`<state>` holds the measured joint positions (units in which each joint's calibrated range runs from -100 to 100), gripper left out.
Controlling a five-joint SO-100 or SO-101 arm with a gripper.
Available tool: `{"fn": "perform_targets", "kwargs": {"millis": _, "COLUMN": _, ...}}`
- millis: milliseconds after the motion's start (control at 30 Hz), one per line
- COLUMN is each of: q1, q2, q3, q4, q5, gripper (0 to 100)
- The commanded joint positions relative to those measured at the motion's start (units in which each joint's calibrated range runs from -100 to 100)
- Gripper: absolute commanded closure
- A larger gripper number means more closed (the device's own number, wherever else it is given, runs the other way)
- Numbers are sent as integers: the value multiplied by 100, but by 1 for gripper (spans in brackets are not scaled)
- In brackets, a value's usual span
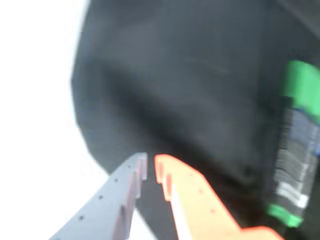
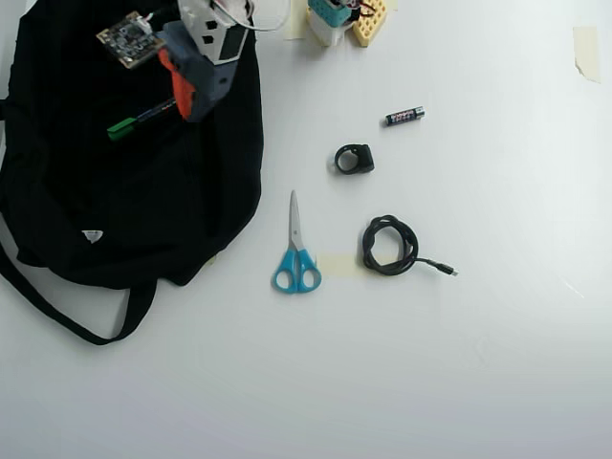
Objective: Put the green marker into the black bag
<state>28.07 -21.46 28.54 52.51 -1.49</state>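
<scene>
Release step, by the look of it: the green marker (image 2: 142, 119) lies on the black bag (image 2: 124, 201) at the worktop's far-left corner, beside your gripper (image 1: 150, 167). In the wrist view its fingers sit nearly together, empty. Marker looks on top of the fabric, not clearly inside; check, then lift away. White worktop (image 2: 497, 363), well lit, with scissors (image 2: 295, 251), cable (image 2: 392, 246), battery (image 2: 404, 116).

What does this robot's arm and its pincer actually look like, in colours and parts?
The gripper has two flat plastic fingers, one grey and one bright orange, each with a toothed inner edge and small holes. In the overhead view the arm is white near the wrist with a grey and orange gripper, a small bare circuit board beside it and thin white cables.
</scene>
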Motion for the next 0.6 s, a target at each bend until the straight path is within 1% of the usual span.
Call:
{"fn": "perform_targets", "kwargs": {"millis": 0, "q1": -1004, "q2": -1655, "q3": 713, "q4": 80, "q5": -344, "gripper": 98}}
{"fn": "perform_targets", "kwargs": {"millis": 33, "q1": -1236, "q2": -2045, "q3": 1046, "q4": 80, "q5": -386, "gripper": 98}}
{"fn": "perform_targets", "kwargs": {"millis": 133, "q1": -2149, "q2": -3539, "q3": 2798, "q4": 399, "q5": -386, "gripper": 98}}
{"fn": "perform_targets", "kwargs": {"millis": 200, "q1": -2567, "q2": -4119, "q3": 3678, "q4": 399, "q5": -396, "gripper": 98}}
{"fn": "perform_targets", "kwargs": {"millis": 567, "q1": -2986, "q2": -5057, "q3": 5439, "q4": 399, "q5": -391, "gripper": 98}}
